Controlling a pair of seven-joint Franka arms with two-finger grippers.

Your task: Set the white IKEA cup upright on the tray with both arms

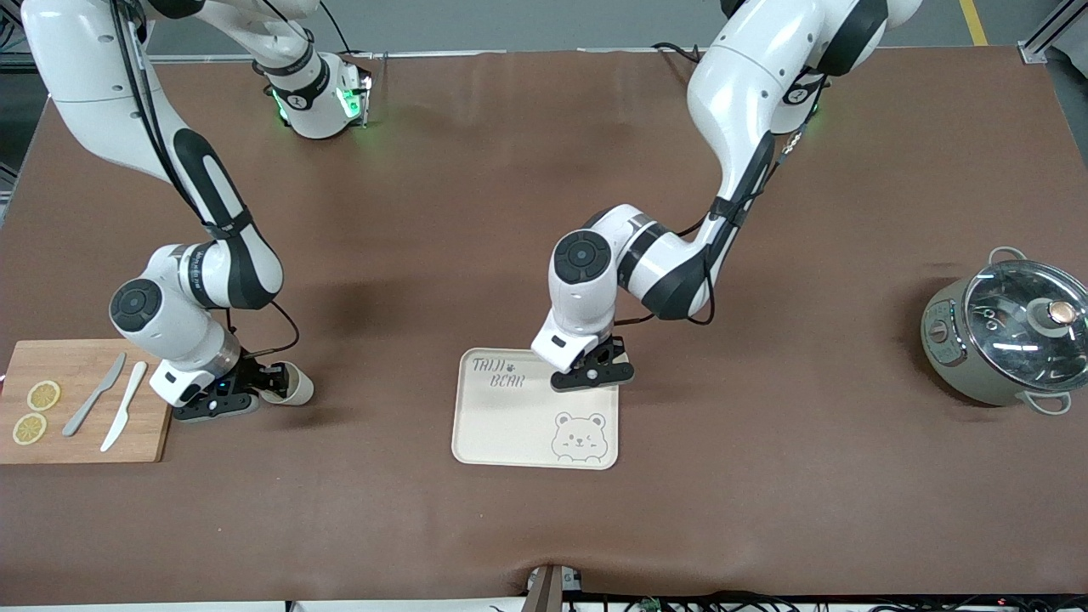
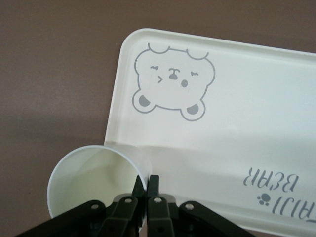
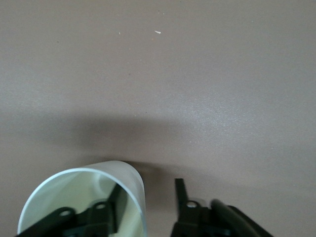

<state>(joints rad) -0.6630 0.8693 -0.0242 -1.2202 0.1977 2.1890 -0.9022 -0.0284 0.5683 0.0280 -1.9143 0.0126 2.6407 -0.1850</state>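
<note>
**So, two cups in play**

Left gripper [image 2: 147, 183] is pinched shut on the tray cup [image 2: 89, 182] rim, at the tray [image 2: 237, 128] corner. Right gripper [image 1: 265, 380] straddles the table cup [image 1: 293, 387] wall beside the cutting board [image 1: 85, 399], not tight yet. Next up, I'd guess: squeeze, lift, carry over.

Cream tray [image 1: 510, 425] w/ grey bear

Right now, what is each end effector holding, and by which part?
Left end effector pinches a white cup by its rim wall. Right end effector straddles a second cup's rim, one finger inside, not yet clamped.
</note>
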